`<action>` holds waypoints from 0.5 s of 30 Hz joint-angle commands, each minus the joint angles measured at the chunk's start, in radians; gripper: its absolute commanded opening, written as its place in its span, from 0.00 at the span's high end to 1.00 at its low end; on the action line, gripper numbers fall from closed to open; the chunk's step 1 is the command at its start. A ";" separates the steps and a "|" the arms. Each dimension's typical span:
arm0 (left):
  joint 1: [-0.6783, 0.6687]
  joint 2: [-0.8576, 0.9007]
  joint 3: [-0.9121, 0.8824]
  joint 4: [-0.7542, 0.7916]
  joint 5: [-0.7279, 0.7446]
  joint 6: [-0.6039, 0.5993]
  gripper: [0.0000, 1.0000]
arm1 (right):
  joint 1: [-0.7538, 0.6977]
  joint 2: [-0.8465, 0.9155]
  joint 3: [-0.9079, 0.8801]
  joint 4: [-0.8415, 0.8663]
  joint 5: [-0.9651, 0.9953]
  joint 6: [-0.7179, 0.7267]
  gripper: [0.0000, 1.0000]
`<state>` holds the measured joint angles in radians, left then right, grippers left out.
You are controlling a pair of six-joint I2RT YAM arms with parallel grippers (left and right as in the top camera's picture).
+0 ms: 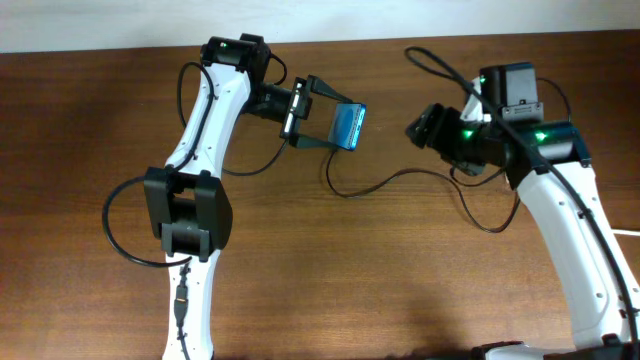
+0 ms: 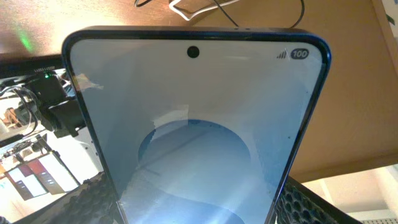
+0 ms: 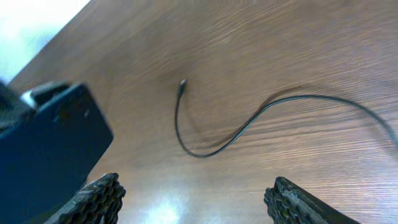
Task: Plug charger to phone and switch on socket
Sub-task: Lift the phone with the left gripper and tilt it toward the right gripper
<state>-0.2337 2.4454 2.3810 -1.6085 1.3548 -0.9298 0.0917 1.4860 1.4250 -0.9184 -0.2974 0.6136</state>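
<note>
My left gripper (image 1: 335, 125) is shut on the phone (image 1: 349, 125) and holds it above the table at top centre, blue screen showing. The screen fills the left wrist view (image 2: 199, 137), clamped between both fingers. The charger is a thin black cable (image 1: 400, 178) lying on the table between the arms; its connector tip (image 1: 329, 163) rests just below the phone. In the right wrist view the cable (image 3: 249, 124) curves to its tip (image 3: 182, 83), with the phone's dark back (image 3: 43, 149) at left. My right gripper (image 1: 418, 128) is open and empty above the table. The socket is out of view.
Brown wooden table (image 1: 340, 280) under both arms. More black cables loop by the right arm (image 1: 440, 65) and beside the left arm's base (image 1: 120, 235). A white wall strip runs along the far edge (image 1: 100, 25).
</note>
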 commanded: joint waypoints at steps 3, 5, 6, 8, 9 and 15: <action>0.000 -0.007 0.029 -0.002 0.054 0.020 1.00 | -0.007 0.000 0.015 0.018 0.021 0.030 0.20; 0.001 -0.007 0.029 -0.002 0.028 0.019 1.00 | -0.007 0.000 0.015 0.053 -0.051 -0.014 0.20; 0.001 -0.007 0.029 -0.002 -0.007 0.018 1.00 | -0.007 0.000 0.015 0.081 -0.100 -0.049 0.20; 0.001 -0.007 0.029 -0.002 -0.135 -0.031 1.00 | -0.007 0.000 0.015 0.133 -0.195 -0.086 0.20; 0.001 -0.007 0.029 -0.002 -0.194 -0.063 1.00 | -0.006 0.000 0.015 0.147 -0.219 -0.086 0.20; 0.000 -0.007 0.029 -0.002 -0.383 -0.191 1.00 | 0.084 0.013 0.015 0.163 -0.191 -0.034 0.20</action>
<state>-0.2337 2.4454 2.3810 -1.6081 1.0466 -1.0405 0.1188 1.4860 1.4250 -0.7547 -0.4915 0.5491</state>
